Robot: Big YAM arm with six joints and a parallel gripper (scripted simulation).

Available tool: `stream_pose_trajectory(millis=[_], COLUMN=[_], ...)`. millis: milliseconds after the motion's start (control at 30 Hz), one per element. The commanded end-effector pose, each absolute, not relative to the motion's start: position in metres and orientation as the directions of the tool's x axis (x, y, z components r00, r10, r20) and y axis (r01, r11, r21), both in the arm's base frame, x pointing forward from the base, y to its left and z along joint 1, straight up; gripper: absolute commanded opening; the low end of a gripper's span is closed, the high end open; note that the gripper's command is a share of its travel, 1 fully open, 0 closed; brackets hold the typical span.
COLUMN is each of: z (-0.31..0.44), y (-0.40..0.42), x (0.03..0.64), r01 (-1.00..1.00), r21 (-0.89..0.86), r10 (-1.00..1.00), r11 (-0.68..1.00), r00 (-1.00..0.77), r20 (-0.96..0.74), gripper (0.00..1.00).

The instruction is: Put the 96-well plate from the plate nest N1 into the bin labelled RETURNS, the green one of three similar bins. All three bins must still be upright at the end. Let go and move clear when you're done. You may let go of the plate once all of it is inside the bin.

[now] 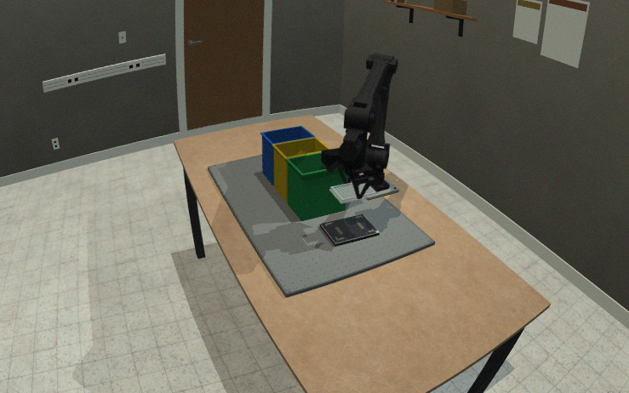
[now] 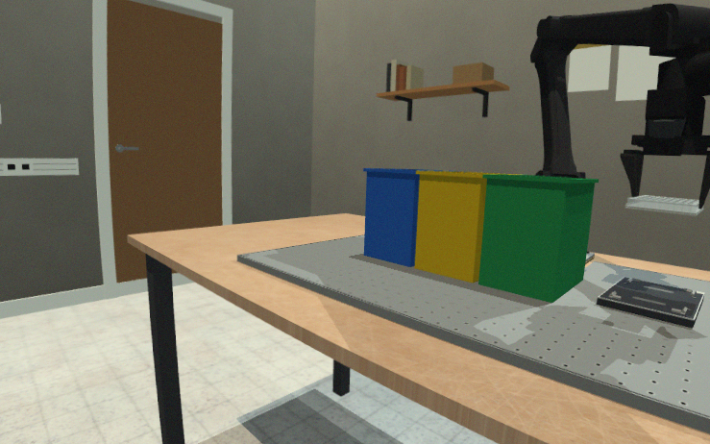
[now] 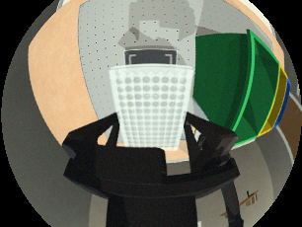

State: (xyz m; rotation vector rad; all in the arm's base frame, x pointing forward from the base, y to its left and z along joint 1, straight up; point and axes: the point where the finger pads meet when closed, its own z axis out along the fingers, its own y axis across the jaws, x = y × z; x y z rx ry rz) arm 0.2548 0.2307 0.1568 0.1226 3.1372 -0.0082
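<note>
The tabletop [image 1: 404,312] looks like light wood laminate with a soft sheen and fine scuff lines near the front edge, on matt black legs [image 2: 165,341]. The grey slab [image 2: 649,363] on it reads as matt metal, smooth, dotted with rows of tiny holes. All three bins look like plain smooth plastic, no gloss: blue [image 2: 390,217], yellow [image 2: 448,226], green [image 2: 533,236]. The plate [image 3: 150,109] is pale whitish plastic, slightly translucent, its top pitted with round wells. The nest [image 2: 650,300] is dark and a bit shiny on top. The arm [image 2: 558,110] and tool [image 2: 673,190] are matt black, hard-looking.
</note>
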Motion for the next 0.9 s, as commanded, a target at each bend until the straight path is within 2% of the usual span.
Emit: stream_pose_trajectory(millis=[0,867], z=[0.194,0.232], y=[0.245,0.244], x=[0.265,0.263], r01=[0.075,0.076], r21=[0.048,0.049], r10=[0.077,0.079], r11=[0.996,0.996], r00=[-0.996,-0.996], r20=[-0.05,-0.05], gripper=[0.0,0.0])
